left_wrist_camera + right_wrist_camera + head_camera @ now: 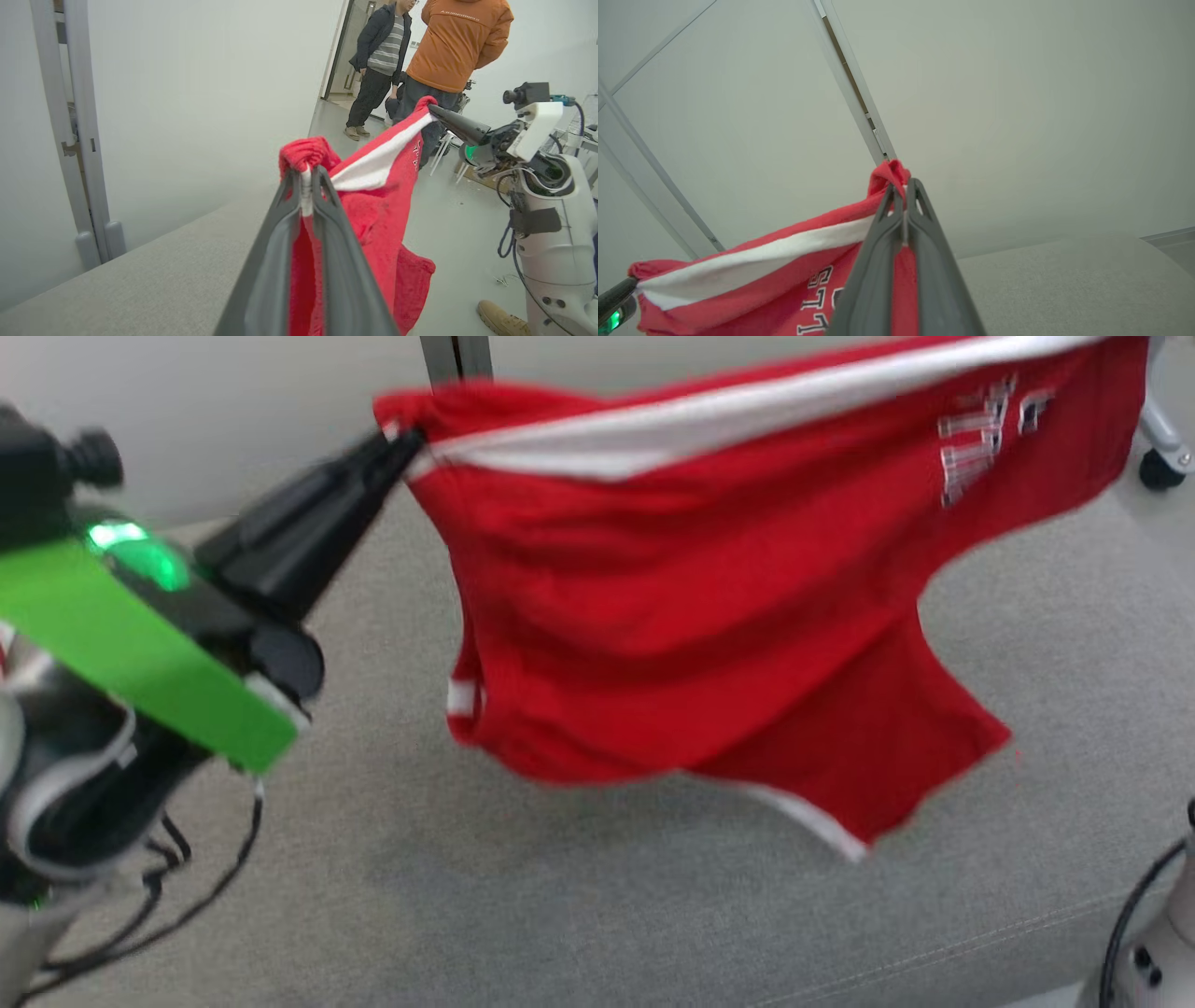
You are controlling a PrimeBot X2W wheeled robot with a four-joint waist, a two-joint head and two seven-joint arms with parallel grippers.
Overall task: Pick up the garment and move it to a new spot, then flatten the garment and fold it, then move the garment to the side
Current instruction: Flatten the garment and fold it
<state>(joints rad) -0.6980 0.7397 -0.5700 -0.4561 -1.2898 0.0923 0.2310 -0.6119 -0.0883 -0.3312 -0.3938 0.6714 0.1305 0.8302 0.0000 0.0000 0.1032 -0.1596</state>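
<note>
Left gripper point(306, 175) is right up close, and its two dark fingers are pinched tight on a bunched red corner of the garment point(709, 616), right at the white band. The right gripper point(901, 189) has the opposite corner squeezed the same way. So the thing hangs stretched between them, up in the air above the grey table point(560, 896). The lower hem looks clear of the table top, though it's blurry so I wouldn't swear to it.

What worries me: each grip only has a little nub of cloth poking past the fingertips. If the arms pull any wider, I reckon a corner slips out and the whole thing flops in a heap on the table, or off its edge. And if it's lowered unevenly, the loose bottom could tuck under itself and land creased.
</note>
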